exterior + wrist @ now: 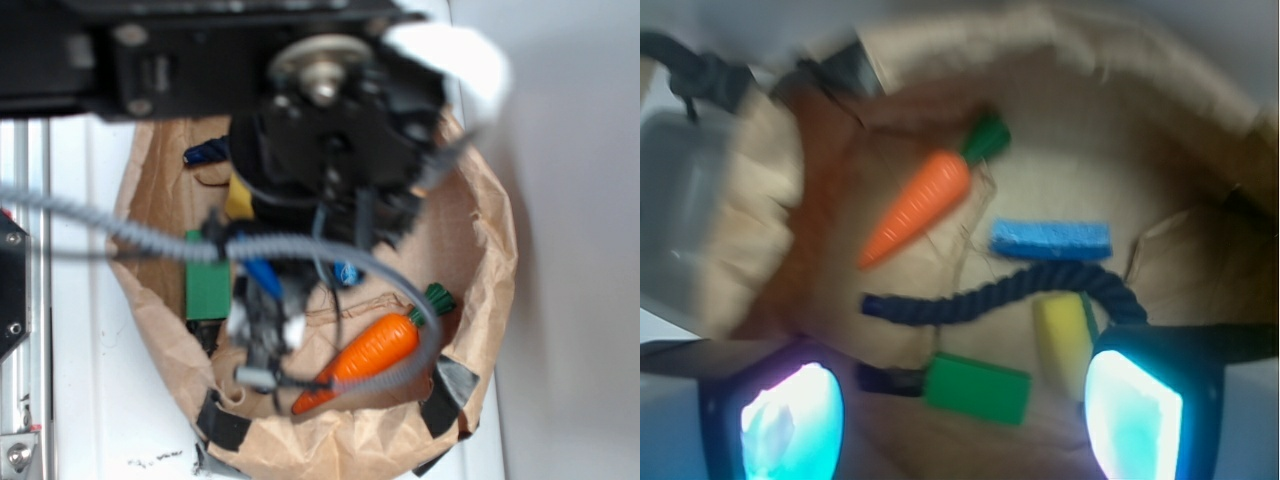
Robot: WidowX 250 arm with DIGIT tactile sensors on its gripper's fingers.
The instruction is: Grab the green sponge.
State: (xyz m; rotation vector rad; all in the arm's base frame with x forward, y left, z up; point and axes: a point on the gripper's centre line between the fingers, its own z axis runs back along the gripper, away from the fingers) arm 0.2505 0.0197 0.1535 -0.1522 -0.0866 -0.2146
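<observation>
**Open gripper hangs over the green sponge**

In the wrist view we see the green sponge lying between the spread fingers of the gripper, untouched, on the brown paper. The arm hides most of it from outside. We count one carrot, one blue sponge, one yellow sponge, one dark rope. The view is blurred.

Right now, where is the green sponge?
In the wrist view the green sponge lies low in the brown paper bag, between the open hand's fingers, just left of the yellow sponge and below the dark rope.
</observation>
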